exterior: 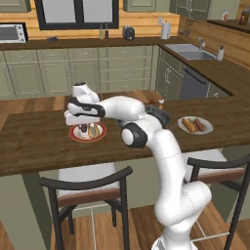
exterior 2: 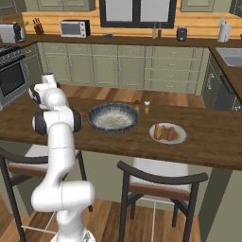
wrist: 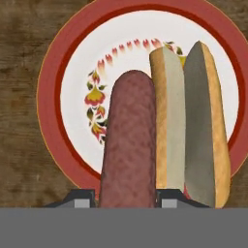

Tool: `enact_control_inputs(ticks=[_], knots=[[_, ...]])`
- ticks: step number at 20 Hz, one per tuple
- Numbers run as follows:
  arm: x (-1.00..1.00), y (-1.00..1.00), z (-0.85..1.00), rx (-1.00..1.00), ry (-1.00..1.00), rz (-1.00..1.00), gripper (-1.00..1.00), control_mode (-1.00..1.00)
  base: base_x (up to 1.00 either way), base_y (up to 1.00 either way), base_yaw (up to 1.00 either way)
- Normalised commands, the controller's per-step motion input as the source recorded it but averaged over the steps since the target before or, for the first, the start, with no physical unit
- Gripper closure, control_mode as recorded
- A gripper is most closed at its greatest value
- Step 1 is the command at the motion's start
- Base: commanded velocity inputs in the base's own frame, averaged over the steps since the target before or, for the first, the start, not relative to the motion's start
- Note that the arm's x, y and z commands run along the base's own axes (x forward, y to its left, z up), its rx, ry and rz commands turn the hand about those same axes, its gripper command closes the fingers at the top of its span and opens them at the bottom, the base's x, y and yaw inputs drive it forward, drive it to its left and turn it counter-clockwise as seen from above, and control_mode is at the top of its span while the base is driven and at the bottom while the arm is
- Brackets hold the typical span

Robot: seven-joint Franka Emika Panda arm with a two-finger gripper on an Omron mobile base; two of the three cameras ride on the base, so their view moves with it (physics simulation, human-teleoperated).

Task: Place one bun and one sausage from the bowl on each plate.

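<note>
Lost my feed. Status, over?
Tool shut on sausage over red-rimmed plate. Bun already on it. Nothing in the way.

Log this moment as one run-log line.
end effector: shut on sausage | over red-rimmed plate | bun on plate | bowl empty | other plate filled
</note>
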Motion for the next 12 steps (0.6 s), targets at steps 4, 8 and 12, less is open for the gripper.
enact_control_inputs(ticks=[4,8,12], knots=[[0.02,0.0,-0.45,0.0,0.0,0.0,1.0,-1.0,0.0,0.0,0.0],[0.09,0.0,-0.3,0.0,0.0,0.0,1.0,-1.0,0.0,0.0,0.0],[0.3,0.09,-0.07,0.0,0.0,0.0,1.0,-1.0,0.0,0.0,0.0]])
